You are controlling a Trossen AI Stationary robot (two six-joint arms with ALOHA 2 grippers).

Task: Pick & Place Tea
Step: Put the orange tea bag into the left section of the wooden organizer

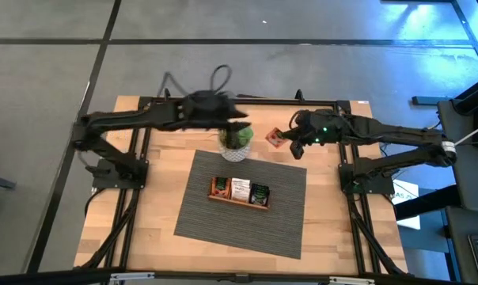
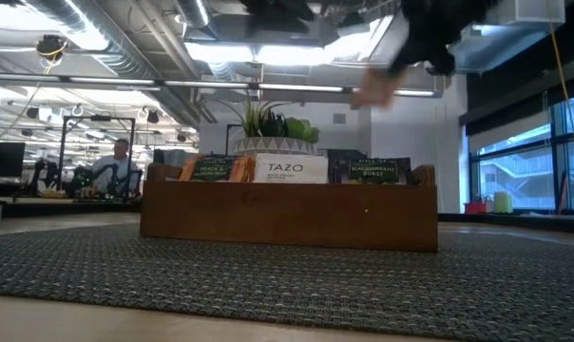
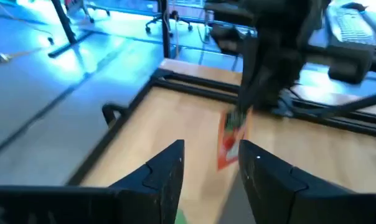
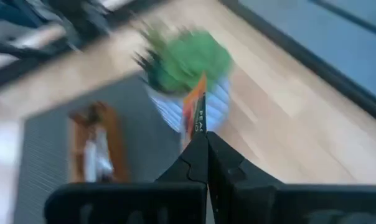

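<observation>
Right gripper [image 1: 290, 142] is clenched on an orange tea sachet [image 1: 275, 138], held aloft at three o'clock from the plant pot [image 1: 236, 147], presumably for carrying to the wooden tray [image 1: 239, 192], while left gripper [image 3: 210, 165] hangs parted, empty.

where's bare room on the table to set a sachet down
Free: the mat in front of the tray, and the bare wood on the mat's left side and near the front left corner. Crowded: the back strip, where the plant, the left claw and the right claw, shut on an orange sachet, bunch together.
</observation>
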